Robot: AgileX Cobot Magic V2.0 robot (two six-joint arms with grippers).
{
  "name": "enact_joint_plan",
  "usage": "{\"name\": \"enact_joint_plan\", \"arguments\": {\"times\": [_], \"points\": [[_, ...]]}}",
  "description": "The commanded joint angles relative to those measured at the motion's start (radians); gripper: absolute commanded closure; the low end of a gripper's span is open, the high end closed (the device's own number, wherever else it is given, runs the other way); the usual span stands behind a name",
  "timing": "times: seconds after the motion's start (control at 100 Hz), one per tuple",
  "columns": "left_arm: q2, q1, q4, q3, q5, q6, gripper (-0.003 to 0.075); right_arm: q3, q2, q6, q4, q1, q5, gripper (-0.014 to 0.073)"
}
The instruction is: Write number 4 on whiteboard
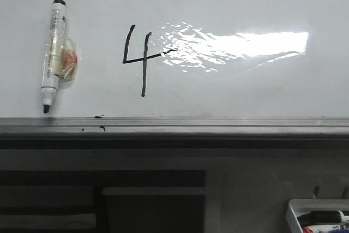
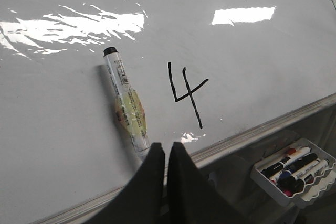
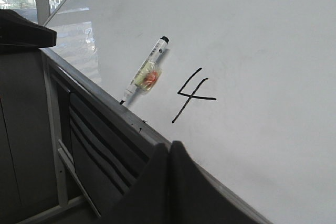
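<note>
A thin black number 4 [image 1: 145,65] stands drawn on the whiteboard [image 1: 245,91], left of the bright glare patch. A white marker [image 1: 54,53] with a yellowish wad on its barrel lies against the board left of the 4, tip down near the grey ledge [image 1: 218,126]. No gripper shows in the front view. In the left wrist view my left gripper [image 2: 165,148] is shut and empty, just below the marker [image 2: 126,103] and off the number 4 [image 2: 190,94]. My right gripper [image 3: 169,145] is shut and empty, by the ledge below the number 4 [image 3: 195,97].
A small white tray [image 1: 294,211] of several markers hangs below the ledge at the lower right, and shows as the tray [image 2: 262,178] in the left wrist view. Small black specks [image 1: 101,129] lie on the ledge. Dark cabinet panels [image 1: 109,200] sit under the board.
</note>
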Motion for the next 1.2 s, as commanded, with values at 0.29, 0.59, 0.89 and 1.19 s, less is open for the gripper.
{"name": "enact_joint_plan", "arguments": {"times": [0.29, 0.59, 0.89, 1.19], "points": [[0.003, 0.010, 0.068, -0.028, -0.067, 0.000, 0.0741, -0.029, 0.008, -0.013, -0.015, -0.001, -0.078, 0.0655], [-0.020, 0.297, 0.078, -0.028, -0.046, 0.000, 0.0741, -0.029, 0.008, -0.013, -0.015, -0.001, -0.078, 0.0655], [-0.199, 0.623, 0.070, 0.057, -0.038, 0.000, 0.0741, -0.029, 0.008, -0.013, -0.015, -0.001, -0.078, 0.0655], [-0.284, 0.705, 0.009, 0.170, 0.124, 0.000, 0.0741, -0.029, 0.008, -0.013, -0.015, -0.001, -0.078, 0.0655]]}}
